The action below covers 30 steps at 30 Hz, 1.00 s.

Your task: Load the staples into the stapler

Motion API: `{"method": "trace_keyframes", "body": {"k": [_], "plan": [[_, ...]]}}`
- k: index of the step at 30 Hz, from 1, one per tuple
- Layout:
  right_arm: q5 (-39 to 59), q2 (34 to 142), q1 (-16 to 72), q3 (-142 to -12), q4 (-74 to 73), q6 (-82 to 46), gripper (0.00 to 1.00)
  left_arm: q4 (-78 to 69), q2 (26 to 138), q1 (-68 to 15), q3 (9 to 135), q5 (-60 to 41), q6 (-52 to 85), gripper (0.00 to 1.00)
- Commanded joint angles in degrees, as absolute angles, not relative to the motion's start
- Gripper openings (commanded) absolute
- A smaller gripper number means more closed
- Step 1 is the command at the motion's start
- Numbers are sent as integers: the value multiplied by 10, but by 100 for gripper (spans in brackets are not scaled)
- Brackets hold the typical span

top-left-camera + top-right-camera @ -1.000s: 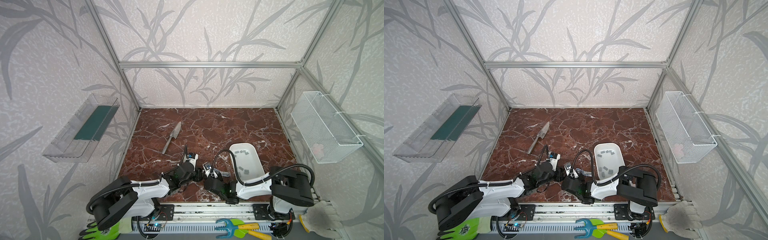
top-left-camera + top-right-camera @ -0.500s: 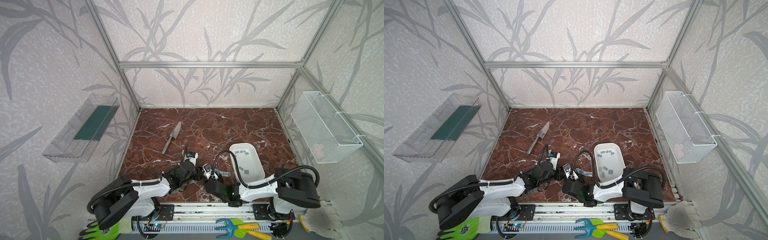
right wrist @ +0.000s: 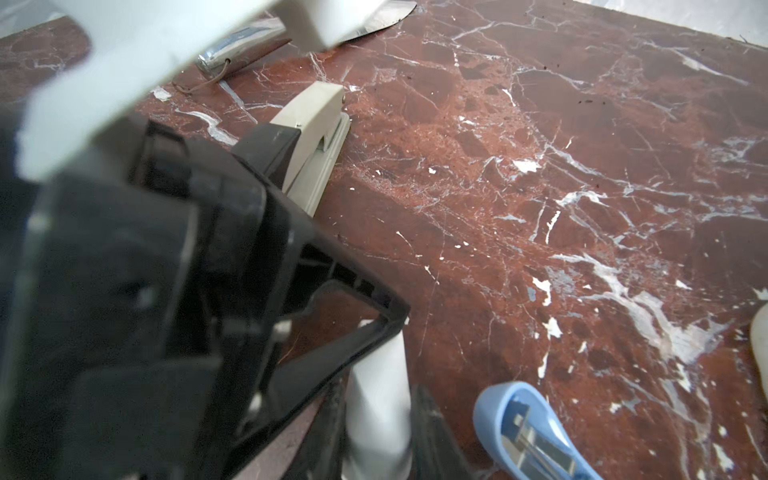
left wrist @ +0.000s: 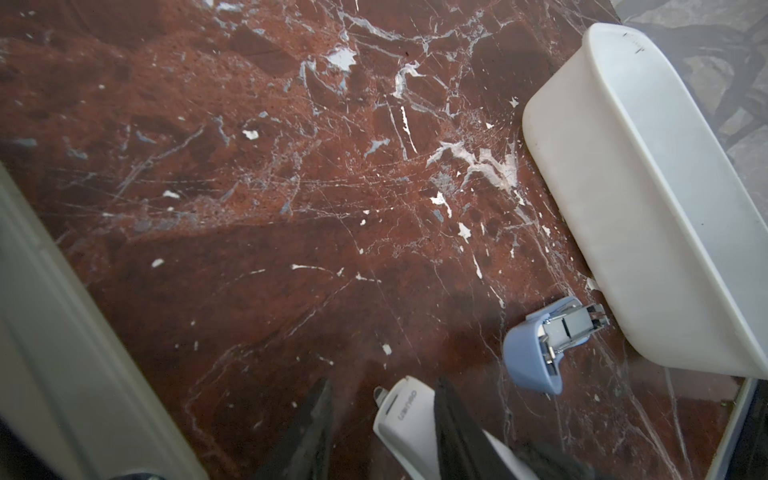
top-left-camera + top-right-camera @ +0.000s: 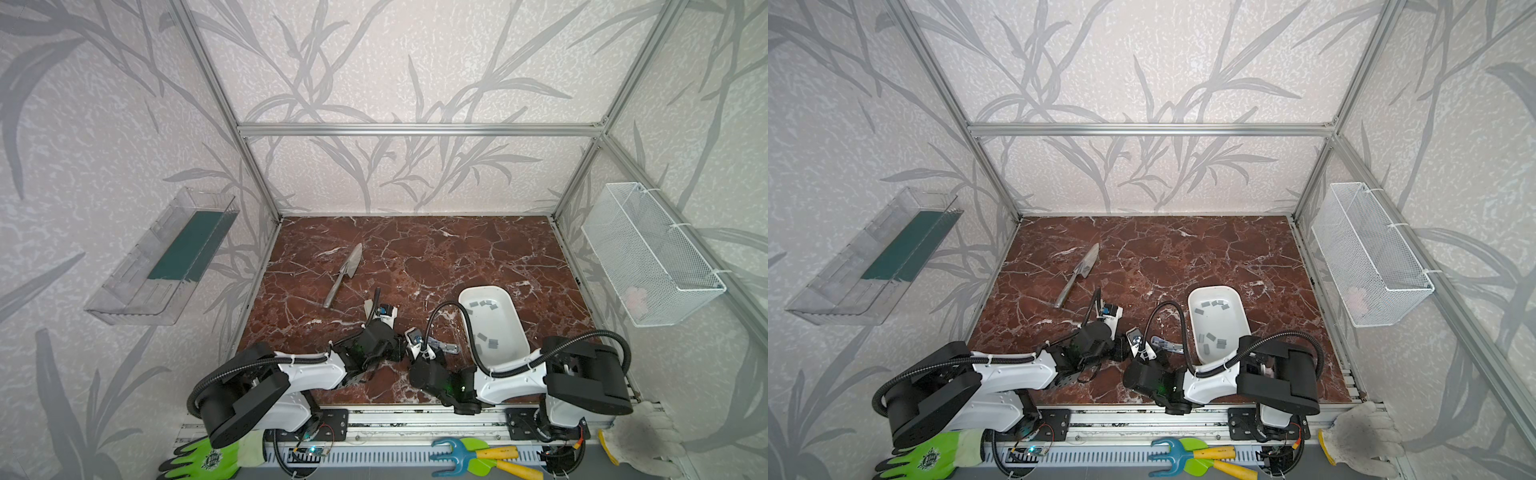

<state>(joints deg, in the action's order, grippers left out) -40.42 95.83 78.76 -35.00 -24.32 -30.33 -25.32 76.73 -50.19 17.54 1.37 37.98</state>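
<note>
White plastic tray (image 5: 488, 288), one, sits at the right; one steel trowel (image 5: 347, 272) lies left. Three staplers: the white stapler (image 4: 405, 419), clamped by the right gripper (image 3: 379, 388) while the left gripper (image 4: 384, 386) stands parted round it; the blue stapler (image 4: 528, 357), open beside the tray; the beige stapler (image 3: 316, 124) near the trowel. About eight staples (image 5: 1221, 343) lie in the tray. Red marble table (image 5: 436, 257), leaf-patterned walls (image 5: 374, 62).

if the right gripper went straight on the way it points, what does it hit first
Probably the left gripper: its black frame sits just past the white stapler the right gripper holds, though depth is unclear.
</note>
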Motion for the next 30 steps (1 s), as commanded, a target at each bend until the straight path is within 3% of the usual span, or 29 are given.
{"method": "trace_keyframes", "body": {"k": [1,8,24,30], "plan": [[-405,975,788,-361,-265,-318,23,-262,778,-504,186,1,376,41],[-393,1023,798,-351,-289,-339,18,-279,794,-504,186,1,370,39],[-402,1055,814,-340,-304,-369,16,-304,802,-504,180,2,365,37],[-430,994,814,-375,-237,-337,27,-179,729,-503,212,43,355,49]]}}
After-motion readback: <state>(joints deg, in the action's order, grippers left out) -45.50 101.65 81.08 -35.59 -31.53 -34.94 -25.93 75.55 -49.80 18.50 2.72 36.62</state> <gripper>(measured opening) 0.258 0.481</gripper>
